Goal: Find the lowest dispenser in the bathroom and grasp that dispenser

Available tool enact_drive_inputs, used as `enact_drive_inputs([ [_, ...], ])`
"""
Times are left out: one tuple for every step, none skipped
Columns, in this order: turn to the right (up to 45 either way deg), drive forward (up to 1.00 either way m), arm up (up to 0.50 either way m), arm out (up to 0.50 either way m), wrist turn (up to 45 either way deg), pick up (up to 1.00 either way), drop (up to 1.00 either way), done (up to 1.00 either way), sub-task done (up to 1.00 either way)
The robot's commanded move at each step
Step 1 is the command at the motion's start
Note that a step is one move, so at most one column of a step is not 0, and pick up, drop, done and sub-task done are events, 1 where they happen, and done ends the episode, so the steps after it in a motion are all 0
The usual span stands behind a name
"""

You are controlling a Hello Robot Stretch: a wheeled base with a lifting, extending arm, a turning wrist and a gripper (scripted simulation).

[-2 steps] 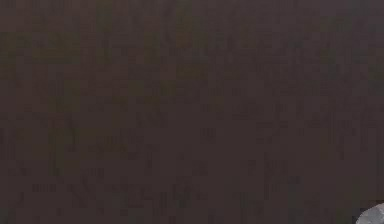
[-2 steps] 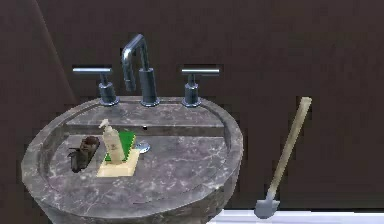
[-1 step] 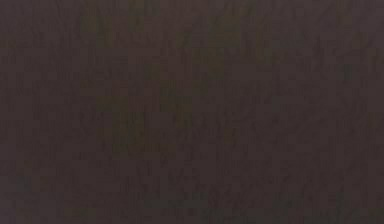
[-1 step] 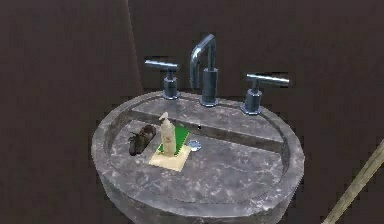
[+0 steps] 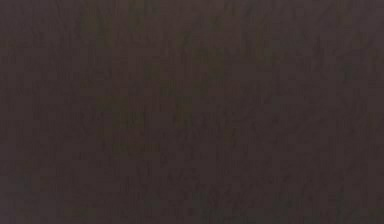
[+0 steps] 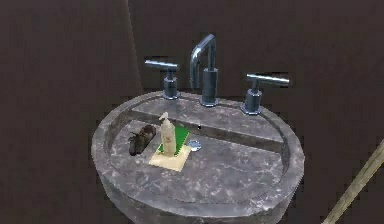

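dispenser (image 6: 166, 133): cream, tapered, w/ narrow top

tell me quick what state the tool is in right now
tool: cannot be told; a pale bottle stands on the sink.

A dark shape, maybe the gripper (image 6: 140, 139); whether it holds anything is unclear

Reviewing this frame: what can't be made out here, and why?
- Arm side view: the dark thing beside the pale dispenser on the sink is too small to name.
- Arm side view: the sink's lower part is cut off by the bottom edge.
- Forward view: the dark brown surface hides whatever lies behind it.
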Motion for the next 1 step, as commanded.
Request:
enact_drive_inputs([
  [0.0, 0.0, 0.38, 0.0, 0.0, 0.0, 0.0, 0.0, 0.0],
])
